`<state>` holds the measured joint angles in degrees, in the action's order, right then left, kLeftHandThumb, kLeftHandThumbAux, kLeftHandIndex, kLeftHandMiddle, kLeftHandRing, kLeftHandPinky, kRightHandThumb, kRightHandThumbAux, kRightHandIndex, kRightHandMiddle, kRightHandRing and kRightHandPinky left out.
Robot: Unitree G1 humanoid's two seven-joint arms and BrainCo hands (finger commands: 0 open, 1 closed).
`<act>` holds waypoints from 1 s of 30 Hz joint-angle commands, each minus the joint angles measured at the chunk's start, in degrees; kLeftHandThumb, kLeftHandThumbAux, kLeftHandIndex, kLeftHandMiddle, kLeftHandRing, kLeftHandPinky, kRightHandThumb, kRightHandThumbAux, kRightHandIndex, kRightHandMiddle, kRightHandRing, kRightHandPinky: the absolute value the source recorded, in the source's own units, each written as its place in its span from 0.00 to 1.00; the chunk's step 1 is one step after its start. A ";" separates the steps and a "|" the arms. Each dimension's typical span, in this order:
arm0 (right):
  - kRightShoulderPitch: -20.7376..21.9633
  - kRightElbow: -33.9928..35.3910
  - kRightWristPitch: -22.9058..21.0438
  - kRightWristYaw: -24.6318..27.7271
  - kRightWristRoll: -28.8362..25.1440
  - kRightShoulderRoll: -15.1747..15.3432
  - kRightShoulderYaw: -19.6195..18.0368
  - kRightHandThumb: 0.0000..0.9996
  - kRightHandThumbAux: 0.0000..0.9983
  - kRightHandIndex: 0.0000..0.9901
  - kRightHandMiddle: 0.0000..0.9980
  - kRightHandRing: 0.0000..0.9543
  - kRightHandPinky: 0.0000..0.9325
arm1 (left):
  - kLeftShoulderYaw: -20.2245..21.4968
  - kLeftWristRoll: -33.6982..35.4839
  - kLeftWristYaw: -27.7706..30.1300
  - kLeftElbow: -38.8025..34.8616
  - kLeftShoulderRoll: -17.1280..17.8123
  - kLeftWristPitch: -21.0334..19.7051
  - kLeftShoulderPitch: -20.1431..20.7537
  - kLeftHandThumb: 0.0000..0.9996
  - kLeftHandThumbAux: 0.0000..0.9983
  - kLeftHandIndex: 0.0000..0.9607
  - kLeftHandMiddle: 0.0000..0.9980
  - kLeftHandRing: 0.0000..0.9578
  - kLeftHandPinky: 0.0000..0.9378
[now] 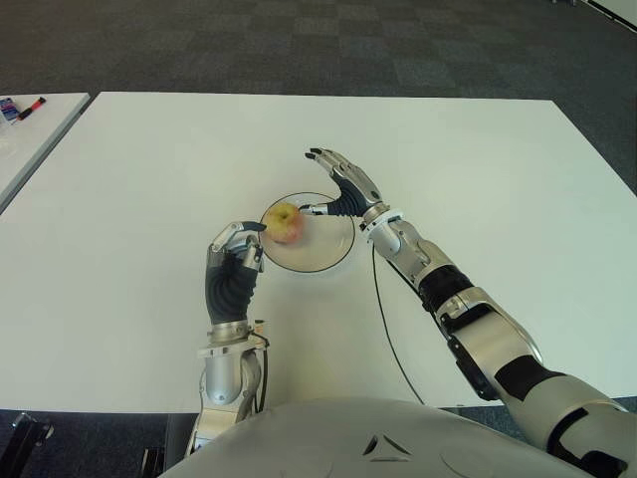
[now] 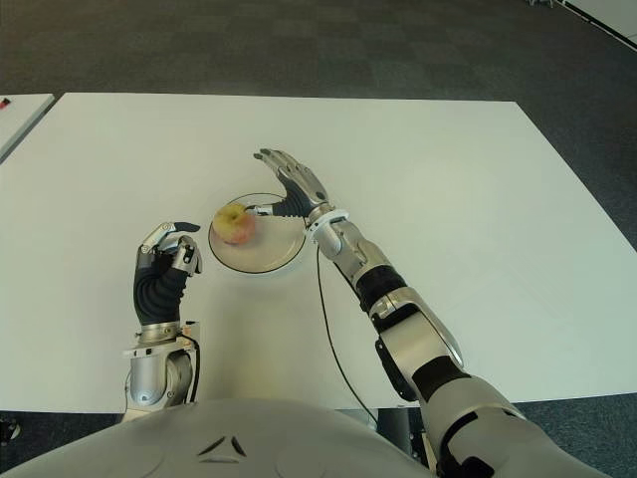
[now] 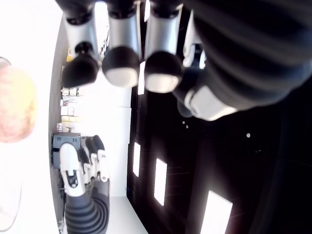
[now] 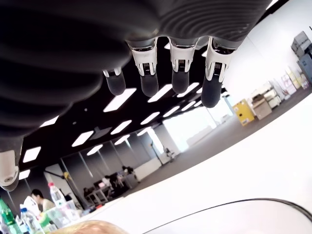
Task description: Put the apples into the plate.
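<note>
One yellow-red round apple (image 1: 287,223) lies on the left part of a shallow white round plate with a dark rim (image 1: 333,251), which stands near the middle of a large white rectangular table (image 1: 478,199).

Nearest item: left hand (image 2: 167,257), silver and black, wrist upright, showing just to the left of the plate. Its fingers (image 3: 119,66) are curled inward and hold nothing; in the left eye view its fingertips show right beside the apple, in the right eye view clearly apart from it, so no contact.

Next item: right hand (image 1: 343,184), silver and black, over the far right rim of the plate. Its fingers (image 4: 179,73) are extended and spread, empty, and the thumb points toward the apple from the right. A thin black cable (image 1: 383,319) runs over the table beside the right forearm.

Far item: second white table (image 1: 30,139) at the left edge, carrying a red-and-black marker (image 1: 32,107). Dark grey checkered carpet (image 1: 299,45) lies beyond.
</note>
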<state>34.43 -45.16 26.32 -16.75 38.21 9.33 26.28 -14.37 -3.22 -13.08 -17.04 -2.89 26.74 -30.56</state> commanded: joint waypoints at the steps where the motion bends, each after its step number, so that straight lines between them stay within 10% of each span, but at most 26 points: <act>1: 0.31 0.93 -0.81 1.03 0.75 -0.54 1.17 0.49 0.44 0.01 0.00 0.05 0.18 | -3.68 0.64 -0.30 -0.79 -4.24 -1.08 -0.37 0.74 0.70 0.46 0.89 0.94 0.94; 30: -1.96 8.21 -6.15 5.18 3.68 -1.15 5.45 0.48 0.47 0.02 0.01 0.05 0.16 | -4.15 1.06 -1.17 0.35 -5.40 -0.53 0.26 0.74 0.70 0.46 0.89 0.93 0.95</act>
<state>33.68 -37.37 21.51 -12.35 41.01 8.06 31.05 -14.50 -2.19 -13.11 -16.98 -2.86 26.02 -30.31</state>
